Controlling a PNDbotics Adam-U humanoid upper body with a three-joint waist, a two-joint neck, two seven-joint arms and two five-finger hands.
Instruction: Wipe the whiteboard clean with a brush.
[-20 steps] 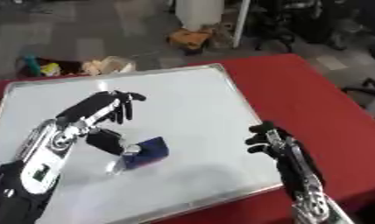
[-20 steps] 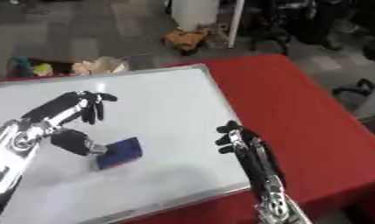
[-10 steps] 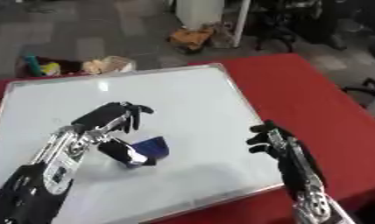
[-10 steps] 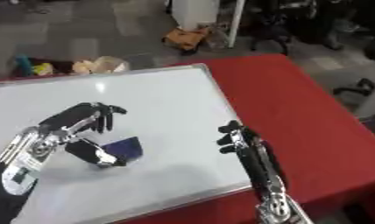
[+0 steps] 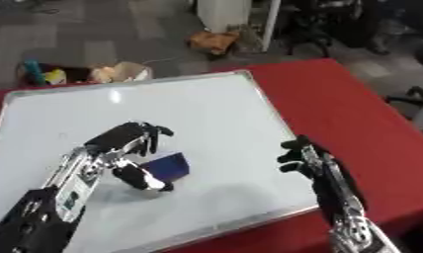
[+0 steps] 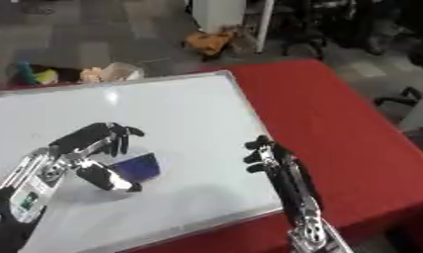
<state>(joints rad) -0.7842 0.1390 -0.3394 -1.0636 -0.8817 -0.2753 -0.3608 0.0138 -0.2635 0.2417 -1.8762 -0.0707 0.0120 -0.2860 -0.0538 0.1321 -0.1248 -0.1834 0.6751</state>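
The left robot hand had come down toward the board since a second before, its fingers now curled over the near-left part of the surface with the thumb reaching under toward the brush. That brush, a small dark-blue block with flat faces and a paler edge, lay on the whiteboard just beside the thumb and below the curled fingertips. Whether the thumb actually touched it, I could not tell. The fingers were bent around it without clearly closing on it.

The whiteboard was a smooth, glossy white sheet in a thin silver metal frame, lying slightly askew on the desk, which was covered in flat red cloth. The right robot hand hovered over the board's right edge, black fingers relaxed and pointing up, holding nothing. Beyond the desk, on the grey floor, sat some crumpled brown and pale objects.
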